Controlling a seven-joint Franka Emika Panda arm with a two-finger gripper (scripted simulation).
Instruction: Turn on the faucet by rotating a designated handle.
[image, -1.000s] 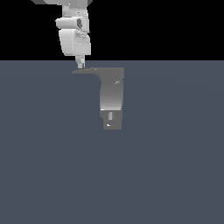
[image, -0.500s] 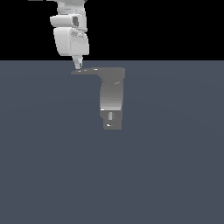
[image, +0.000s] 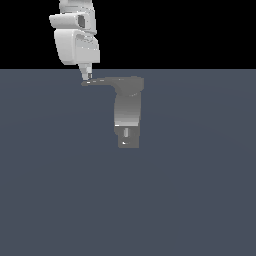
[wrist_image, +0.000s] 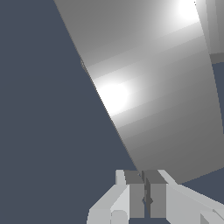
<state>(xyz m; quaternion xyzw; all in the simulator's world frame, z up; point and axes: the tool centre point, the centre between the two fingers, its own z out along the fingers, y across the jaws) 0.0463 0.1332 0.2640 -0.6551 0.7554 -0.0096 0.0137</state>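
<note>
Closed hand (image: 86, 77) at the tip of the handle (image: 102, 81); faucet (image: 128, 112) column beyond, toward the exterior view's right

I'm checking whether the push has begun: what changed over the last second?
The white robot arm's gripper shifted toward the exterior view's left, its fingers closed at the tip of the thin grey handle, which swung slightly the same way. The grey metallic faucet column and base stayed put.
</note>
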